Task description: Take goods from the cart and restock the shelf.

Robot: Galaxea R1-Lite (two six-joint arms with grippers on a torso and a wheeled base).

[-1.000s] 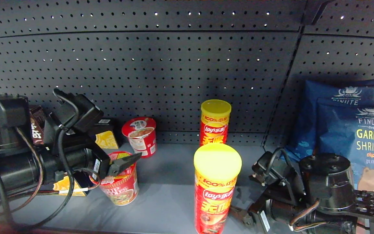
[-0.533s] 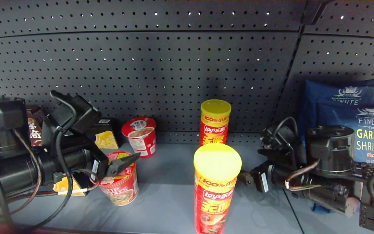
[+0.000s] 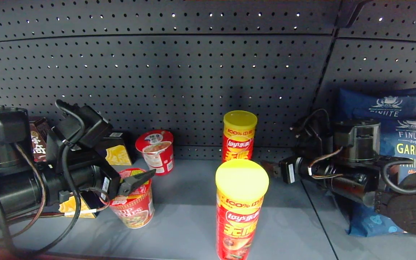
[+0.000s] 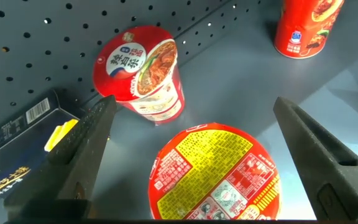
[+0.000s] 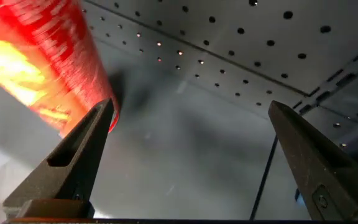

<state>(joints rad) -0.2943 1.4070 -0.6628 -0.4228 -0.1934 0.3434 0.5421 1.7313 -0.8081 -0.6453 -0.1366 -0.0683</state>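
Shelf (image 3: 193,202) partly stocked: front chip can (image 3: 241,209), rear chip can (image 3: 239,136), rear noodle cup (image 3: 156,151) standing. Front noodle cup (image 4: 213,174) sits on shelf between wide-spread left gripper (image 4: 194,109) jaws, apparently released. Right gripper (image 5: 191,109) gaping, empty, beside rear chip can. Remaining goods: can't tell.

You had bare shelf (image 3: 190,216) running front to back between the front noodle cup (image 3: 134,206) and rear noodle cup (image 3: 156,151) on one side and the chip cans on the other. The front can (image 3: 241,209) stood directly before the rear can (image 3: 239,135). Blue snack bags (image 3: 414,151) closed the right side, and the pegboard wall (image 3: 193,90) closed the back.
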